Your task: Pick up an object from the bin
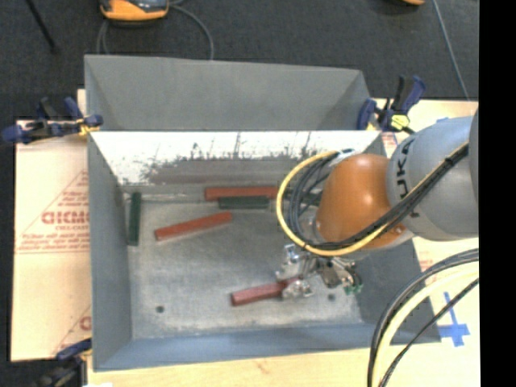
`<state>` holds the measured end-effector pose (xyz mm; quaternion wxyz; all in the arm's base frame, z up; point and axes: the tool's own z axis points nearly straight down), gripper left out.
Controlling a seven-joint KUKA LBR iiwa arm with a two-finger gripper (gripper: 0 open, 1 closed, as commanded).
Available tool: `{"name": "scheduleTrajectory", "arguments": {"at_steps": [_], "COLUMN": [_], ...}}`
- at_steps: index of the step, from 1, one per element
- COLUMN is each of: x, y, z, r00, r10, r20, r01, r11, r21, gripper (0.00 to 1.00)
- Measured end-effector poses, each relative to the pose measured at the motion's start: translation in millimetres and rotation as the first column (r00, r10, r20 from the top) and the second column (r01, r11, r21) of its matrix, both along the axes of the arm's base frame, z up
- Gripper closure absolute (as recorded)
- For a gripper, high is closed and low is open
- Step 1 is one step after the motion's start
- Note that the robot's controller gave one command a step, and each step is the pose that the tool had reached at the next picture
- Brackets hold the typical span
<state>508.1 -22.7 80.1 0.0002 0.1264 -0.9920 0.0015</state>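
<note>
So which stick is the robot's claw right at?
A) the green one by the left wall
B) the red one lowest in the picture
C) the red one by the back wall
B: the gripper sits at the right end of the lowest red stick.

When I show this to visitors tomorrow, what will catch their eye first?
The arm with its orange cover looms over the right side of the bin. Its lower end sits at the right end of a red stick near the front wall. Two more red sticks and two green ones lie toward the back and left.
</note>
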Motion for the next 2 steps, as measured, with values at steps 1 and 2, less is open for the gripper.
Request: {"name": "scheduleTrajectory", "arguments": {"at_steps": [1,2], "x": [0.0,14.7], "y": [0.0,-1.5], "z": [0.0,164.5], "r00": [1.0,0.999], "r10": [0.001,-0.039], "r20": [0.0,0.009], "r01": [-0.001,0.039], "r11": [1.0,0.999], "r21": [0.0,0.002], "gripper": [1.0,1.0]}}
